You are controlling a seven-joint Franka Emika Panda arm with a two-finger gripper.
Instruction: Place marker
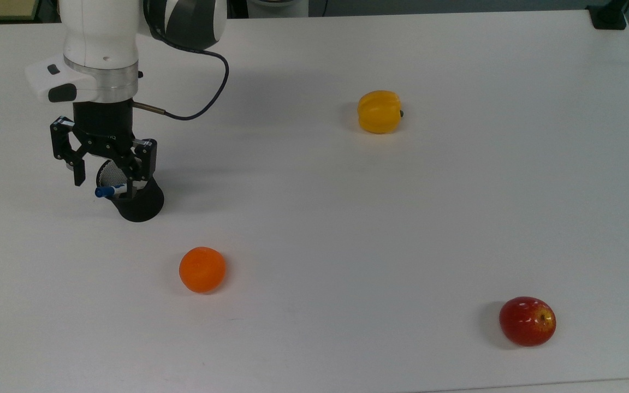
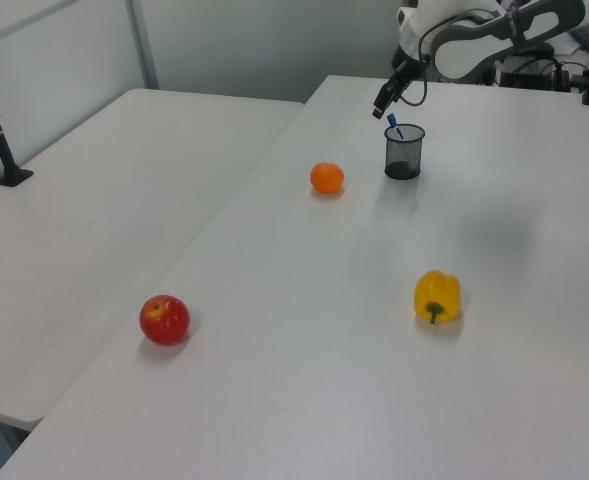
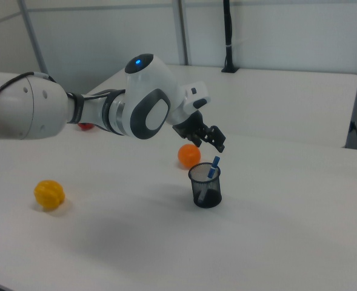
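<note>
While the pincer [image 1: 108, 176] hangs just above the cup [image 1: 135, 197] with its fingers spread and nothing between them, the marker [image 1: 109, 191] stands inside the cup, leaning on the rim with its blue cap sticking out toward the top view's left; in the right view the marker [image 3: 213, 168] tilts up and out of the cup [image 3: 205, 185] toward the right view's right, and the pincer [image 3: 210, 138] sits just above it, apart from the cap; in the left view the blue tip [image 2: 394, 126] pokes up from the cup [image 2: 403, 152] below the pincer [image 2: 386, 99]. The cup stands upright on the white surface [image 1: 402, 218]; an orange [image 1: 202, 269] lies near it, toward the top view's lower right; a yellow pepper [image 1: 379, 111] lies well apart toward the top view's right; a red apple [image 1: 527, 321] lies far off at the top view's lower right.
</note>
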